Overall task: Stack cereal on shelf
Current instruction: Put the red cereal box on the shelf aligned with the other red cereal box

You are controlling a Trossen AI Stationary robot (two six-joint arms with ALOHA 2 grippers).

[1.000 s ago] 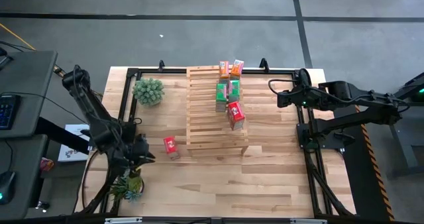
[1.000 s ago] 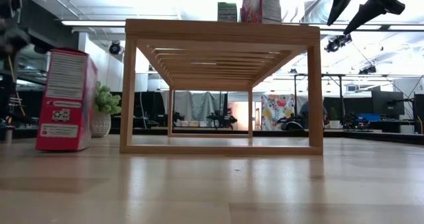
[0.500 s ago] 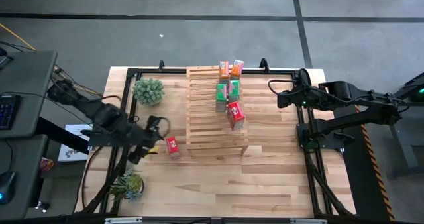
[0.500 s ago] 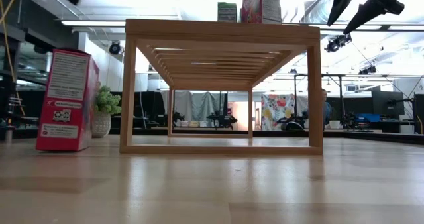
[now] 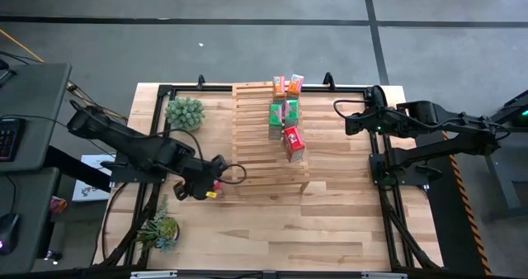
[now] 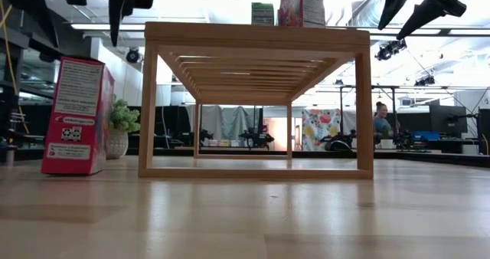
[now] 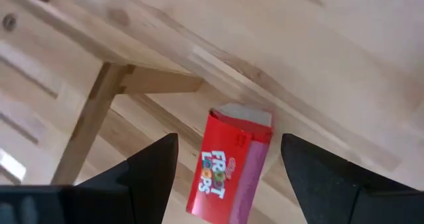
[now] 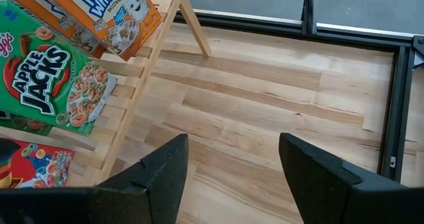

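The shelf (image 5: 271, 134) stands mid-table, with two orange (image 5: 288, 84), two green (image 5: 283, 112) and one red cereal box (image 5: 293, 144) on its top. Another red cereal box (image 6: 75, 115) stands upright on its base on the tabletop, just left of the shelf's near-left leg. My left gripper (image 5: 219, 175) hovers open over this box; in the left wrist view its fingers flank the box top (image 7: 240, 118), and in the low view they stay above it (image 6: 80, 18). My right gripper (image 5: 340, 110) waits open, raised beside the shelf's right side (image 8: 233, 141).
A potted plant (image 5: 184, 112) stands at the far left of the table and another (image 5: 161, 229) at the near left edge. A black frame (image 5: 375, 159) borders the tabletop. Bare wood lies in front of the shelf (image 5: 272, 221). A person (image 6: 379, 121) is in the room behind.
My left gripper has swung from beside the near-left plant toward the table's right, ending above the red box beside the shelf, and has opened on the way. The box has stayed where it was.
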